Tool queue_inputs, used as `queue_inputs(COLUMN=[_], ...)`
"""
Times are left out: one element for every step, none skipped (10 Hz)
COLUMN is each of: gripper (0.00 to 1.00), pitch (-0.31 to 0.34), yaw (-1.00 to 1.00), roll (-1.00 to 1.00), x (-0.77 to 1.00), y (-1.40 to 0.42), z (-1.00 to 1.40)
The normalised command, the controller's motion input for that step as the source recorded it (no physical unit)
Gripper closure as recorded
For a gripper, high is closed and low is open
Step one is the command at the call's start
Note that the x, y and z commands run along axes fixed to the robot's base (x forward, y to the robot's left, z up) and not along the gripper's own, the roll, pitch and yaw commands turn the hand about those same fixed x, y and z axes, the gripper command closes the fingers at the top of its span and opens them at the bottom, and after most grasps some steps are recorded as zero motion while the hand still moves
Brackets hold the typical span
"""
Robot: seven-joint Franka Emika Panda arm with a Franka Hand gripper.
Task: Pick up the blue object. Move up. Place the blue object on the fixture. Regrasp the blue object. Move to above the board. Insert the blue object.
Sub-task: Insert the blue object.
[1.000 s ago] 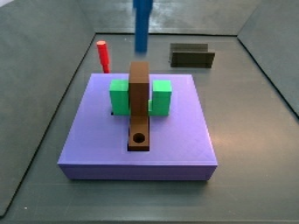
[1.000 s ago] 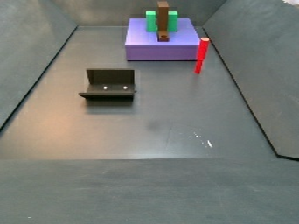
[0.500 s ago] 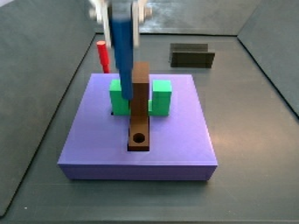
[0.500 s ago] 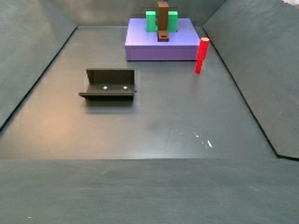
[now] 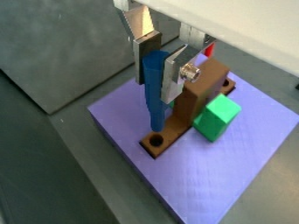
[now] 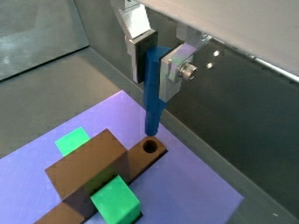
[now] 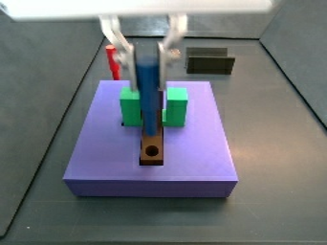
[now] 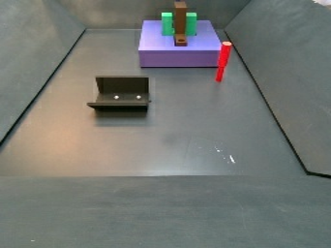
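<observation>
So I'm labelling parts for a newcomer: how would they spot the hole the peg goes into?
Find the periwinkle board; a long brown bar runs along its middle between two green blocks. The round hole is at the bar's free end, directly under the blue peg held upright in the gripper. It is not the bar's only opening.

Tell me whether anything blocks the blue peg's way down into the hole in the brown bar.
Nothing visible does. The tool holds the blue peg upright, tip just over the open hole in the brown bar; the green blocks sit aside.
</observation>
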Motion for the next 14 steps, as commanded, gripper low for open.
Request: queue_inputs(gripper=[1.00, 1.00, 1.00, 1.00, 1.00, 1.00, 1.00, 1.00, 1.00, 1.00, 1.00, 1.00, 1.00, 1.00], pitch=[0.020, 0.006, 0.001, 0.000, 0.000, 0.000, 0.000, 0.000, 0.000, 0.000, 0.000, 0.000, 0.024, 0.043], yaw=[0.00, -0.03, -0.01, 0.00, 0.00, 0.00, 0.00, 0.00, 0.00, 0.01, 0.00, 0.00, 0.00, 0.00], roll=[0.13, 0.05, 0.02, 0.00, 0.00, 0.00, 0.00, 0.00, -0.01, 0.00, 0.00, 0.00, 0.02, 0.02], x=[0.12, 0.00, 0.00, 0.00, 0.00, 0.00, 0.00, 0.02, 0.07, 0.08, 0.13, 0.25, 0.33, 0.29], y=[0.00, 0.00, 0.00, 0.00, 0.00, 0.00, 0.00, 0.00, -0.10, -0.15, -0.01, 0.00, 0.01, 0.01], z=[-0.44, -0.33, -0.25, -0.21, -0.18, -0.20, -0.18, -0.18, -0.12, -0.13, -0.21, -0.26, -0.27, -0.20])
